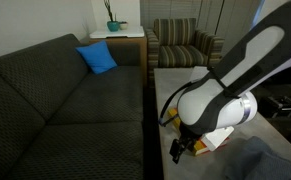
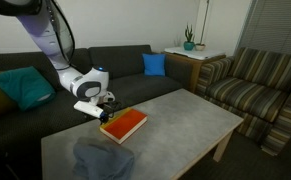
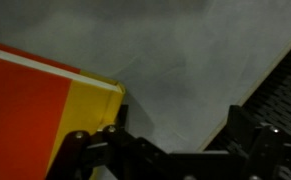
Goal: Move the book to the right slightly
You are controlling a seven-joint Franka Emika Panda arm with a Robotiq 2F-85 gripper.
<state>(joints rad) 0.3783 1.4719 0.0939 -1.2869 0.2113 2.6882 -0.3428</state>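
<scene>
The book [image 2: 124, 124] has an orange cover and a yellow edge. It lies flat on the grey table [image 2: 175, 120], near the sofa-side end. In the wrist view the book [image 3: 25, 110] fills the left, with its yellow corner beside one finger. My gripper [image 2: 105, 113] hangs low over the book's corner, pointing down. In the wrist view the gripper [image 3: 165, 140] is open, with bare table between the fingers. In an exterior view the arm hides most of the book [image 1: 202, 144], and the gripper [image 1: 178, 150] shows below the wrist.
A crumpled grey cloth [image 2: 100, 160] lies on the table close to the book. A dark sofa [image 2: 125, 62] with a blue cushion [image 2: 154, 64] and a teal cushion [image 2: 25, 86] runs along the table. A striped armchair [image 2: 253, 85] stands beyond the far end.
</scene>
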